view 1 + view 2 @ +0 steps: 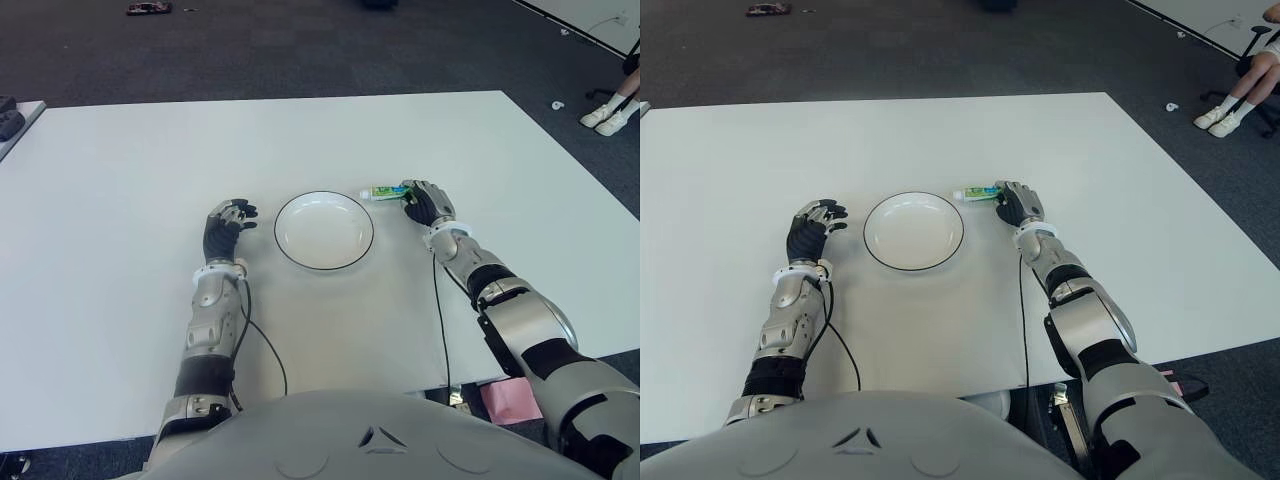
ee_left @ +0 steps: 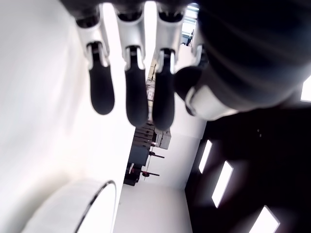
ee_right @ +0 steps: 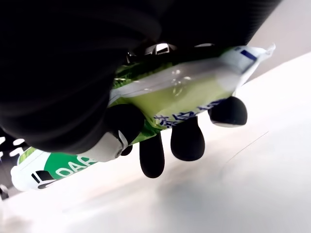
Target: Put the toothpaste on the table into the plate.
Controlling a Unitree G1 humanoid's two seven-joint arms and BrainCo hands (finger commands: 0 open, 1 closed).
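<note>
A green and white toothpaste tube [image 1: 384, 192] lies crosswise just right of the white, dark-rimmed plate [image 1: 324, 231], near its far edge. My right hand [image 1: 425, 203] is shut on the tube's right end. In the right wrist view the toothpaste tube [image 3: 184, 94] sits in the palm with the fingers [image 3: 187, 141] curled under it, close above the white table [image 3: 218, 194]. The cap end sticks out toward the plate. My left hand [image 1: 228, 225] shows left of the plate, fingers [image 2: 136, 97] relaxed and holding nothing.
The white table [image 1: 150, 180] stretches wide on all sides. Black cables [image 1: 440, 320] trail from both wrists toward my body. A person's feet in white shoes [image 1: 610, 118] are on the floor at the far right. A pink object [image 1: 512, 402] lies below the near table edge.
</note>
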